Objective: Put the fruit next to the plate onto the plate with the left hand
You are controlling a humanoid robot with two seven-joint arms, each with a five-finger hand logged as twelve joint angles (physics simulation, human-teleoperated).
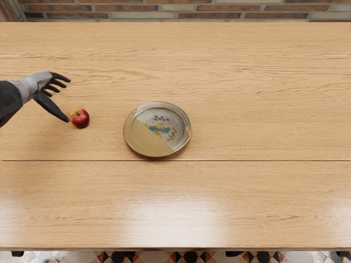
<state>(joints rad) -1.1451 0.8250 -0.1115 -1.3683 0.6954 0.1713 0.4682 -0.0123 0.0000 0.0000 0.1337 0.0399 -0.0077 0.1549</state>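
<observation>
Head view, downward over table (247, 197)

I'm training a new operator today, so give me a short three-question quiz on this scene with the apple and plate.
1. True or false: the small red apple lies on the round gold-rimmed patterned plate.
2. In the picture, the apple is on which side of the plate: A left, B right, C behind?
3. Fill in: the robot's black-fingered left hand is ____, holding nothing.
Key: 1 false, it lies on the light wooden table; 2 A; 3 open.
</observation>
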